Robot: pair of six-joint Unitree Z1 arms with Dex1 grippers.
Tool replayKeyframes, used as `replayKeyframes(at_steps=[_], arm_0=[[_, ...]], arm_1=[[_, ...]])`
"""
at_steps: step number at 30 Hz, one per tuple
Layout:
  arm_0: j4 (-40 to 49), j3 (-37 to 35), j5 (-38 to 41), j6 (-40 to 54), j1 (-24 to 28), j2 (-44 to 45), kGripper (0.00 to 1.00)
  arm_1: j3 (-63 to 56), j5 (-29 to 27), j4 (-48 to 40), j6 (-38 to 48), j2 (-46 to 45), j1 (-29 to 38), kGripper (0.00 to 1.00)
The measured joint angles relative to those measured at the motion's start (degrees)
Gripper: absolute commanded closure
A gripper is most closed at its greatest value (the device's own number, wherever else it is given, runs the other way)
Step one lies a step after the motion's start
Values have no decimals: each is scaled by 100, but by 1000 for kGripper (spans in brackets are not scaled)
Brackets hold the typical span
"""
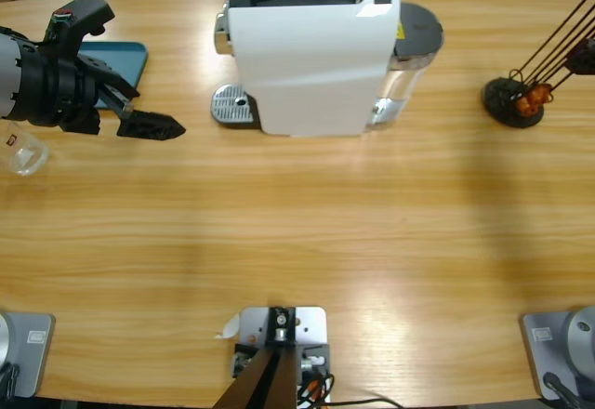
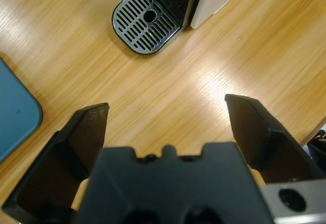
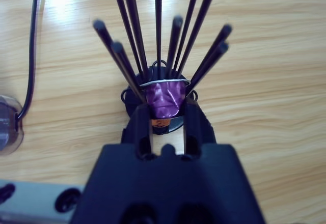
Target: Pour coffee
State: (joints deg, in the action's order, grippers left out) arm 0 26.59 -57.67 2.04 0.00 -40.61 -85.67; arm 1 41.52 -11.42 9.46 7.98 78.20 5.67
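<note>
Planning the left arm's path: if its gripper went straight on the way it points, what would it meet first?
Probably the drip tray at the foot of the coffee machine; only bare table lies before the left gripper, though height is unclear.

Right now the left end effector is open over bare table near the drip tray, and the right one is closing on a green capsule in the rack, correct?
Not quite: the capsule is purple, as the right wrist view shows. The rest stands: left end effector open near the drip tray, right end effector at the rack.
</note>
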Motion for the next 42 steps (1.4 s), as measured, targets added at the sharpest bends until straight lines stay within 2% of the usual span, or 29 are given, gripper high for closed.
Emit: replayKeyframes(at_steps=[10,21,26,29,35,38,42], arm_0=[[-1,0,0,0,0,0,0],[-2,1,0,-18,0,0,0],[-2,4,0,-58,0,0,0],[-4,6,0,-65,0,0,0],[-5,31,0,-73,0,3,0],[-6,77,0,-80,0,83,0],[-13,116,-1,-80,0,343,0]], arm_1=[[718,-9,768,-13,-185,0,1000],[1529,-279,1677,-13,-649,167,1000],[1692,-269,1855,-317,-1000,645,1000],[1716,168,1855,-949,-1307,1103,1000],[1714,1634,1854,-1610,-1634,1830,1000],[1856,1959,1878,-1730,-1524,2508,1000],[2478,2130,2023,-2097,-942,3343,1000]])
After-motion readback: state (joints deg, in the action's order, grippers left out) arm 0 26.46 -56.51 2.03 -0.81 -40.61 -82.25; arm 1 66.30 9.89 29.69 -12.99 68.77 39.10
